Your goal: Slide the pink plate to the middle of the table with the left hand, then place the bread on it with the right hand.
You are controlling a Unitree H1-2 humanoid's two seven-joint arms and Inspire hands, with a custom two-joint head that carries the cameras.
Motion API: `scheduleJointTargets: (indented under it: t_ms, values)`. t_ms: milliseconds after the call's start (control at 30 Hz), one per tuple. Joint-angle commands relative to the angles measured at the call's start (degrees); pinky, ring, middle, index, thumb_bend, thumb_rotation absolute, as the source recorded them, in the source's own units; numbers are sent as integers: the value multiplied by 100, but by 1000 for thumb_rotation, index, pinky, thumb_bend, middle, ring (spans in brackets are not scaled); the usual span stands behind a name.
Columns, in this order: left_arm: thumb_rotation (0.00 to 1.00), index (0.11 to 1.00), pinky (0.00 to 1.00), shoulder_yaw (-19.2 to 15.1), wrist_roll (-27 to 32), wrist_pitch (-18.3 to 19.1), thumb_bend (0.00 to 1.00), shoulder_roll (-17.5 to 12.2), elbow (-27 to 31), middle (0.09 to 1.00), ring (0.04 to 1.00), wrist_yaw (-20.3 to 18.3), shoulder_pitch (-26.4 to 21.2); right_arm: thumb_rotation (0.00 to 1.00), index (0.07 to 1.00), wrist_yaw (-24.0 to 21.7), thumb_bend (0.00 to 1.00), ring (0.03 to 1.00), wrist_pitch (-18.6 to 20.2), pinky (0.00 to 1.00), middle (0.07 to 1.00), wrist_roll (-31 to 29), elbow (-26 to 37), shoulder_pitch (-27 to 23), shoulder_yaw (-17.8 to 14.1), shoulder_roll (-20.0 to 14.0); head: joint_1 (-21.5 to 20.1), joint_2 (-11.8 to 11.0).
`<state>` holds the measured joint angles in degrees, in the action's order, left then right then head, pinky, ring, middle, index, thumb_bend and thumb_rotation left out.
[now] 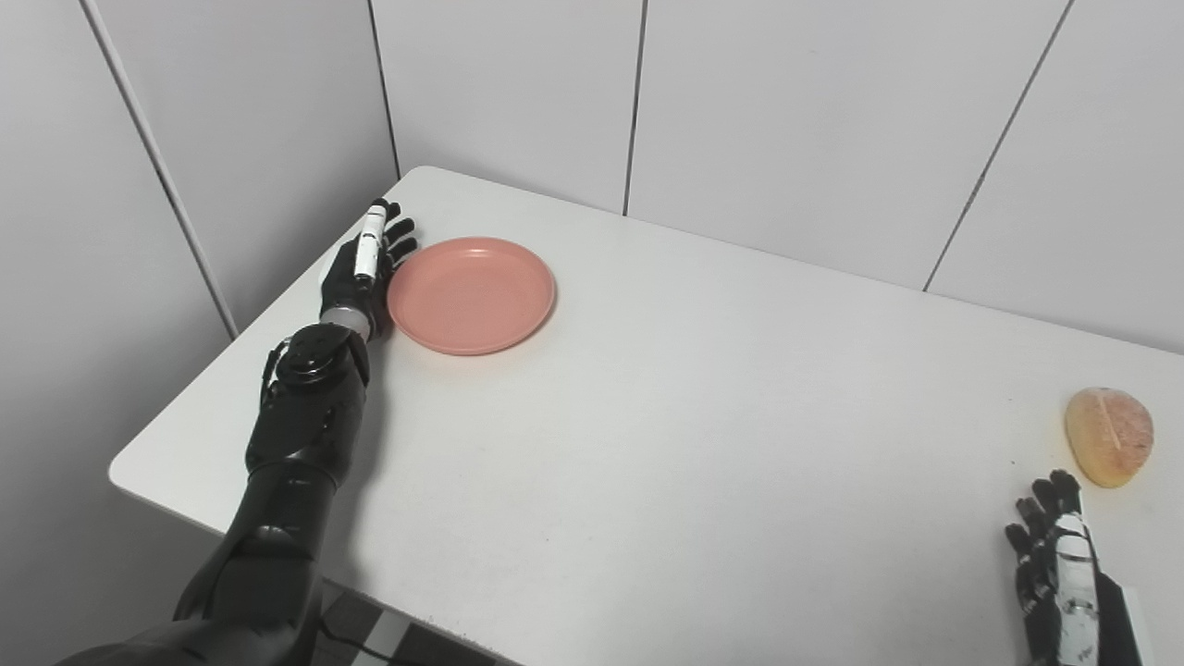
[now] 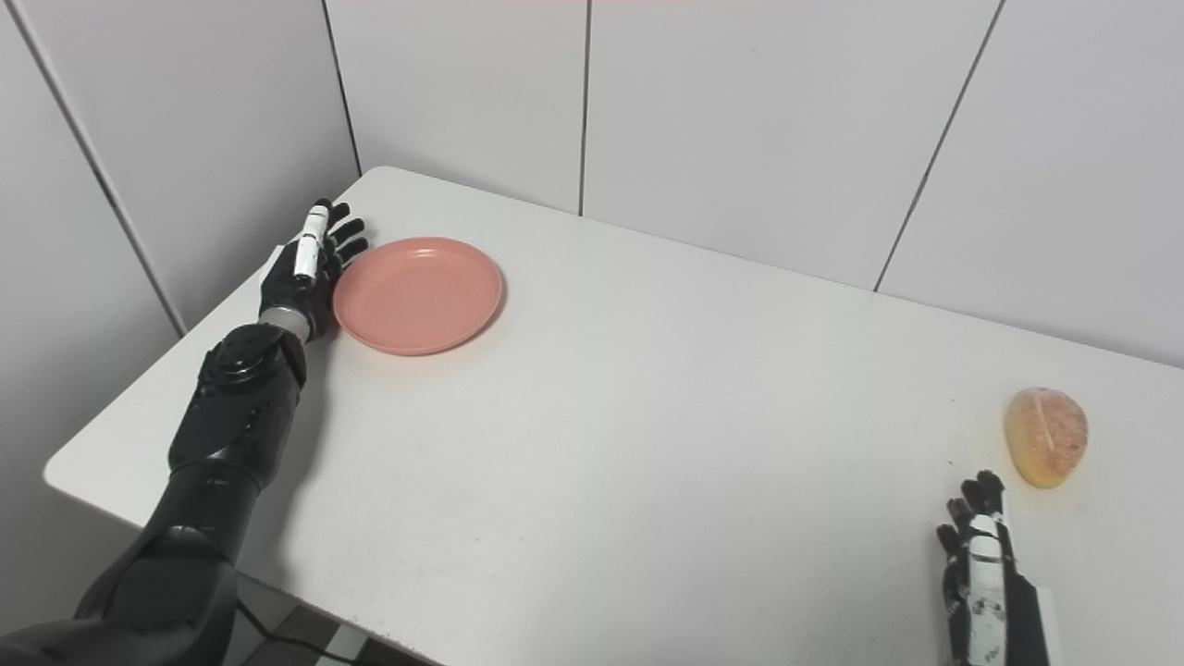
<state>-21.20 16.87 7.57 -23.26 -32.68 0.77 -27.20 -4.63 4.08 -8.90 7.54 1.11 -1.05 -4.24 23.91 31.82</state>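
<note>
White table (image 1: 647,416): left hand (image 1: 363,264) spread, against pink plate (image 1: 472,294) left rim; right hand (image 1: 1059,564) spread, near bread (image 1: 1108,437).

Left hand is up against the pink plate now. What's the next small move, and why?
Probably push the pink plate rightward toward the table's middle with the left hand. That hand sits open at the plate's left rim, and the plate lies near the far left corner. The bread lies untouched at the right edge, with the right hand open beside it.
</note>
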Motion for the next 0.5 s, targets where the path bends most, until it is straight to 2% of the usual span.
scheduleJointTargets:
  t_ms: [0, 67, 200, 467]
  values:
    - [1000, 881, 899, 25, 12, -155, 371, -19, 107, 898, 905, -59, -278, 1000, 1000, -33, 52, 1000, -41, 1000, 1000, -38, 119, -151, -29, 1, -29, 27]
    - [1000, 870, 864, 66, 6, -114, 367, 19, 109, 886, 887, -66, -293, 1000, 1000, -41, 68, 1000, -90, 1000, 1000, -22, 92, -157, -20, -3, -59, 44]
    - [1000, 884, 886, 192, 4, -145, 366, 83, 15, 897, 897, -175, -329, 1000, 1000, -52, 79, 1000, -203, 1000, 1000, 42, 28, -162, 3, -6, -125, 82]
    - [1000, 867, 860, 448, -66, -57, 372, 309, -50, 881, 881, -213, -386, 1000, 1000, -51, 98, 1000, -352, 1000, 1000, 78, -141, -188, -4, 33, -293, 162]
